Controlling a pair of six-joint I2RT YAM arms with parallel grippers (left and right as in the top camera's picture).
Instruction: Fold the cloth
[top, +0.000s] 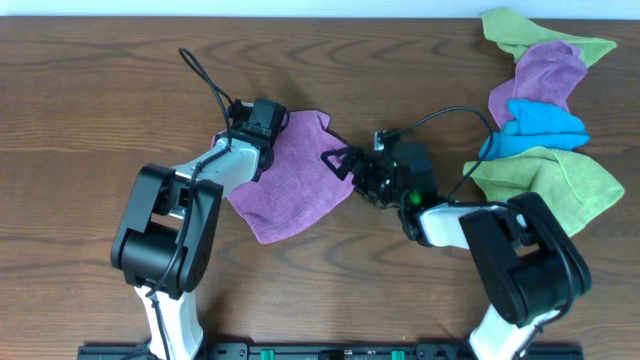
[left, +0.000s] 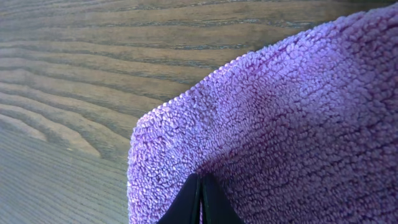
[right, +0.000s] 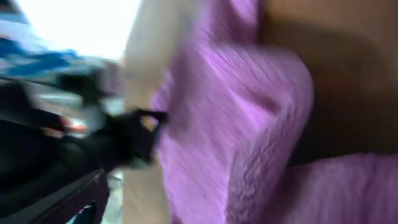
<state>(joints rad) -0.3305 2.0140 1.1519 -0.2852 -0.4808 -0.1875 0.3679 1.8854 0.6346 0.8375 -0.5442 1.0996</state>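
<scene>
The purple-magenta cloth (top: 295, 185) lies partly spread on the wooden table, left of centre. My left gripper (top: 262, 138) is at its upper left edge. In the left wrist view its fingers (left: 200, 200) are pressed together on the cloth (left: 280, 124) near a corner. My right gripper (top: 330, 158) is at the cloth's right edge with its fingers open. The right wrist view is blurred. It shows the cloth (right: 249, 124) close to the camera.
A pile of other cloths lies at the back right: a green cloth (top: 520, 30), a crumpled mauve cloth (top: 545, 75), a blue cloth (top: 540, 125) and another green cloth (top: 565, 180). Cables run from both wrists.
</scene>
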